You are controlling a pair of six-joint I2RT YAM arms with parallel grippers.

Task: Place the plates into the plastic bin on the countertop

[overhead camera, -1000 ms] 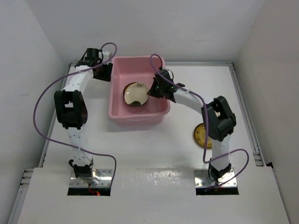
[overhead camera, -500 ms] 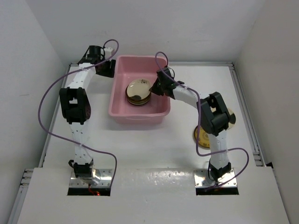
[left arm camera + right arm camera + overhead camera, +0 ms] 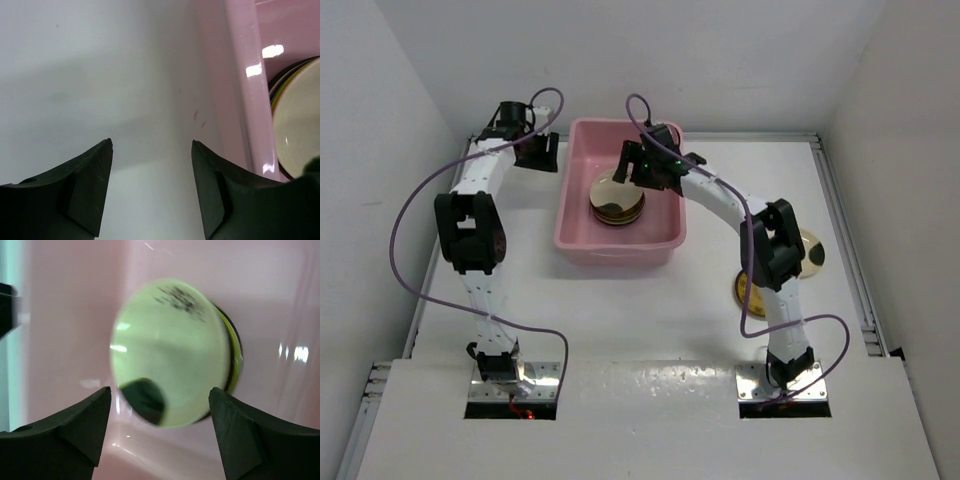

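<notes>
The pink plastic bin [image 3: 620,250] stands mid-countertop [image 3: 620,300]. Inside it is a stack of plates [image 3: 615,198], topped by a cream plate with a dark patch [image 3: 170,350]. That plate looks blurred, and a lime green rim [image 3: 233,357] shows beneath it. My right gripper [image 3: 632,172] [image 3: 160,388] hovers over the stack, open and empty. My left gripper [image 3: 542,152] [image 3: 152,143] is open over bare countertop [image 3: 100,75], just outside the bin's left wall [image 3: 245,75]. The stack's edge [image 3: 300,125] shows beyond that wall.
Two plates lie on the countertop by the right arm, a yellow-brown patterned one [image 3: 750,290] near its forearm and a cream one [image 3: 812,250] with a dark patch farther right, both partly hidden. White walls close in the sides and back. A metal rail [image 3: 845,230] runs along the right edge.
My right gripper has opened and let go of the cream plate, which now lies on the stack; the gripper has shifted left and toward the bin's far side. The left gripper barely moved.
</notes>
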